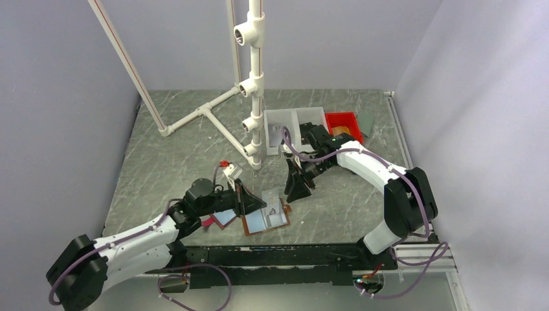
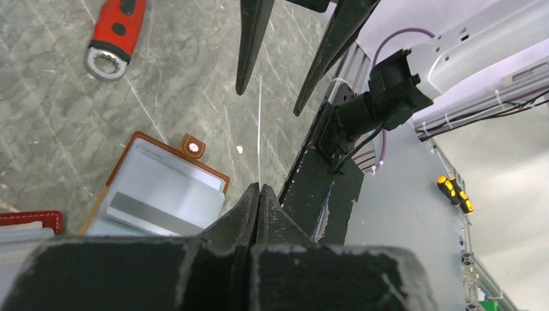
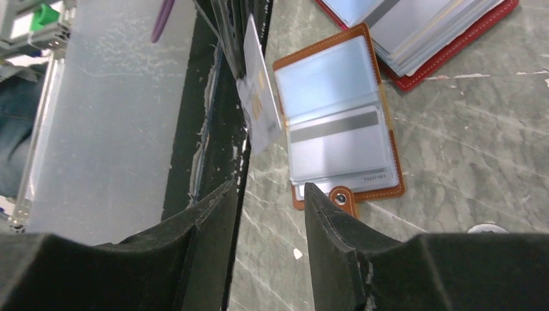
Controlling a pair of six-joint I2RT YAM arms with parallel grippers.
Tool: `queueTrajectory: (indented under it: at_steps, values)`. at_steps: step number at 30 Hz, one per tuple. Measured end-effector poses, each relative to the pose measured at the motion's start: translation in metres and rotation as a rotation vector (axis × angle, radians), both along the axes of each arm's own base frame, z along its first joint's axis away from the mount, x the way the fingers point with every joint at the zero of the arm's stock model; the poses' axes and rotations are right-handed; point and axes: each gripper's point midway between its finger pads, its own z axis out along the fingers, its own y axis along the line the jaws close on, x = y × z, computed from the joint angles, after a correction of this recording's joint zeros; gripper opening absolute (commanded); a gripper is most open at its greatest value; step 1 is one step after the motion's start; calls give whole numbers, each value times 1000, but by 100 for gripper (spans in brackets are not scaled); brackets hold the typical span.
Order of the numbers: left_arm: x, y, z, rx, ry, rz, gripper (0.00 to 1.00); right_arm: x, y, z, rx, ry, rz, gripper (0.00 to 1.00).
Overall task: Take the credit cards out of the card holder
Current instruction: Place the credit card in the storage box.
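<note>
A brown card holder lies open on the table, with grey cards showing in its clear sleeves. My left gripper is shut on a white credit card, held on edge well above the table beside the holder. My right gripper faces it, open, with only bare table between its fingers. The card's far edge points at the gap between those tips without touching them.
A red card holder full of cards lies to the left of the brown one. A red wrench-like tool sits further back. A white pipe frame, white bins and a red bin stand behind. The black base rail runs along the near edge.
</note>
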Motion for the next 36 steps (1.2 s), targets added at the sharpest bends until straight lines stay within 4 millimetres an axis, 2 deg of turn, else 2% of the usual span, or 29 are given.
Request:
queueTrajectory:
  at_steps: [6, 9, 13, 17, 20, 22, 26, 30, 36]
  values:
    - [-4, -19, -3, 29, -32, -34, 0, -4, 4, 4, 25, 54, -2, 43]
    - [-3, -26, -4, 32, -41, -40, 0, -5, 4, 6, 31, 68, -3, 37]
    - [-3, -32, -8, 39, -45, -42, 0, -7, 5, 9, 42, 83, -3, 26]
    - [-5, -35, -10, 44, -48, -42, 0, -7, 6, 9, 49, 90, 0, 3]
    - [-5, -35, -10, 46, -49, -38, 1, -9, 6, 9, 52, 104, 6, 0]
    - [-3, -35, -11, 47, -49, -29, 8, -9, 6, 10, 56, 100, 18, 0]
    - [1, -34, -11, 52, -45, -3, 34, -10, 5, 12, 66, 76, 43, 0]
    - [5, -33, -13, 70, -16, 30, 48, -12, 1, 11, 62, 55, 64, 0]
    - [10, -26, -14, 86, 14, 85, 81, -9, -9, 8, 53, 20, 70, 0]
